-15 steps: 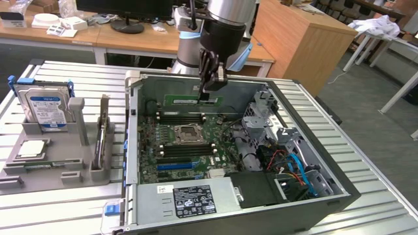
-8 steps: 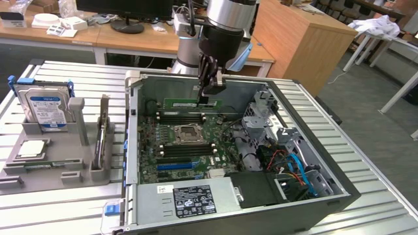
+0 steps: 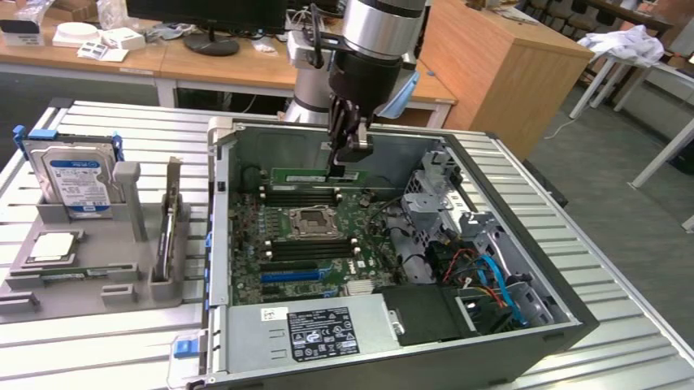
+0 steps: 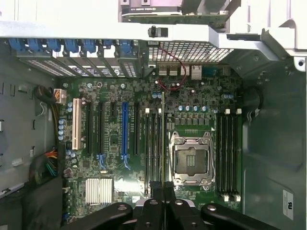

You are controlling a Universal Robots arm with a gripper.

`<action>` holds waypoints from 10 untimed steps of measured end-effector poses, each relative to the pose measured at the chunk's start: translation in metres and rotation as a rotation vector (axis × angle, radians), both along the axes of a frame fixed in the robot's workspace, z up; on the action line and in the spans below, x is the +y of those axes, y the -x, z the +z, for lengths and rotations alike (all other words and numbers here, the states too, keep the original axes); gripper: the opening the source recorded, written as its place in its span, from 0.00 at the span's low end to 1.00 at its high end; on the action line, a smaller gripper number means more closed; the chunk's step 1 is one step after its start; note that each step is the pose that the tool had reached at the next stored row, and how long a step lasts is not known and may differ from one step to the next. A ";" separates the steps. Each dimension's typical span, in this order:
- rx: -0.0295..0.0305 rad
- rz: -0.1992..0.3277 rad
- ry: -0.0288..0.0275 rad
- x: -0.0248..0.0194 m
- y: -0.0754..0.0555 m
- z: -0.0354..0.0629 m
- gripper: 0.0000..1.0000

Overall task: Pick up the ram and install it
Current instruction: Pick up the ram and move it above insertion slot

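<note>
- The gripper [image 3: 349, 165] [image 4: 163, 186] hangs over the middle of the open computer case [image 3: 509, 353]. Its fingers are pinched narrow on the ram [image 3: 309, 174].
- The ram is held level with its long edge down, well above the motherboard [image 3: 375, 244]. It runs along the bank of black memory slots [image 3: 314, 195] on the near side of the processor socket [image 3: 314, 218].
- The ram is not touching a slot, only hovering over it.
- In the wrist view the ram shows edge-on as a thin line running out from between the fingertips. It lies beside the slot nearest the socket.
- A second bank of memory slots lies on the far side of the socket, apart from the ram.
- On the table [image 3: 130, 122], beside the case at the exterior view's left, sits a grey holder [image 3: 130, 276].
- A blue-labelled hard drive [image 3: 76, 175] stands upright at the holder's far end, and a square silver processor chip [image 3: 52, 246] lies flat nearer the front edge.
</note>
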State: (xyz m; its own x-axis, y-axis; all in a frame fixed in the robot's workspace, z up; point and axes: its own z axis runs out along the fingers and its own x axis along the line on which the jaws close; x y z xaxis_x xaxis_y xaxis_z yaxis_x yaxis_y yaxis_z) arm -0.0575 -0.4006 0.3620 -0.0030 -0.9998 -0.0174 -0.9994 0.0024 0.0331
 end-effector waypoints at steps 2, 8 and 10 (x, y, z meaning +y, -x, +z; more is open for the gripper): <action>0.0000 0.000 0.0000 0.0000 0.000 -0.0017 0.12; 0.0000 0.000 0.0000 0.0000 0.000 -0.0064 0.12; 0.0000 0.000 0.0000 0.0000 0.000 -0.0079 0.12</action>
